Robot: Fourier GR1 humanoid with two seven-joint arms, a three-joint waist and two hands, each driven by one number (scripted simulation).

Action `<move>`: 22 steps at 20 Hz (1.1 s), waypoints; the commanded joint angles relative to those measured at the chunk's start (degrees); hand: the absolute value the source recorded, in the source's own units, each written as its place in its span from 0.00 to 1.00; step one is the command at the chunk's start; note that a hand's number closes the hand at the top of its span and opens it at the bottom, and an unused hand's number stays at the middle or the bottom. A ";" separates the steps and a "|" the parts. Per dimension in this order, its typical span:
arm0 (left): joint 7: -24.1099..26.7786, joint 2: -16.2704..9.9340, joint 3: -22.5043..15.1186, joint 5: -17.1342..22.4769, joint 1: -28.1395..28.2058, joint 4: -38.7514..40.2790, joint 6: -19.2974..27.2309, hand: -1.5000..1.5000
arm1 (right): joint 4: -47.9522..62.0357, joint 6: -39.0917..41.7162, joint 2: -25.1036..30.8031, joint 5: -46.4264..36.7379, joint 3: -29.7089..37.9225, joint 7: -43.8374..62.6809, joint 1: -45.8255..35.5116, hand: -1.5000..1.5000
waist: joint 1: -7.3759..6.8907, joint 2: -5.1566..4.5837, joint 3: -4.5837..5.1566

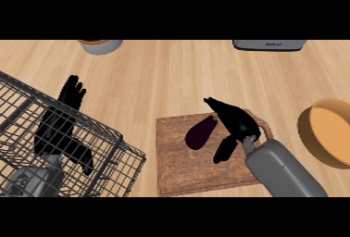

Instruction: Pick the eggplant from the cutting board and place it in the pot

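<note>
So we see the right robot hand [232,121] spread open over the cutting board [205,159], eggplant [200,132] just left of it. Pot [327,132] sits off right. Left robot hand [61,122] rests open.

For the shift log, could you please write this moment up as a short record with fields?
surface: wooden counter
cutting board: lower centre, flat on the counter
eggplant: lying on the cutting board, not yet lifted
right hand: open, over the board just right of the eggplant; contact unclear
pot: orange, at the right edge, nothing visible in it
left hand: open, resting at the left behind a wire basket
far edge: bowl at the left, grey appliance at the right
</note>
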State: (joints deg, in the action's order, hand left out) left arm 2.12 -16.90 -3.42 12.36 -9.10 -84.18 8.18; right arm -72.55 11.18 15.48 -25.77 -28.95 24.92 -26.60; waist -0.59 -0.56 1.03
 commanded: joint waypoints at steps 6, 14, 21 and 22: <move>-1.45 1.20 3.18 0.79 -6.41 -1.36 1.65 0.50 | 7.17 -4.27 -4.61 -3.97 -0.39 -3.92 1.30 0.00 | 0.57 0.50 -1.05; 0.60 -0.26 6.06 1.92 -6.62 0.76 -1.49 0.50 | 18.04 -6.12 -10.25 -5.33 1.67 -8.58 -4.09 0.00 | 0.03 0.33 -1.04; -1.49 0.79 5.61 0.68 -8.36 0.41 -0.04 0.50 | 20.94 -9.43 -12.55 -9.90 -1.71 -17.23 -6.10 1.00 | -0.03 0.28 -1.05; -1.03 2.10 4.64 0.20 -5.13 -2.89 1.27 0.50 | 19.59 -10.56 -13.60 -11.01 -2.74 -15.65 -4.72 1.00 | -0.18 0.56 -1.06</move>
State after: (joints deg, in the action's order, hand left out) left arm 1.69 -15.65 -1.66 11.60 -10.23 -83.08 6.04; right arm -54.18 3.12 5.62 -34.40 -29.61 9.83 -31.21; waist -0.77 -0.35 1.35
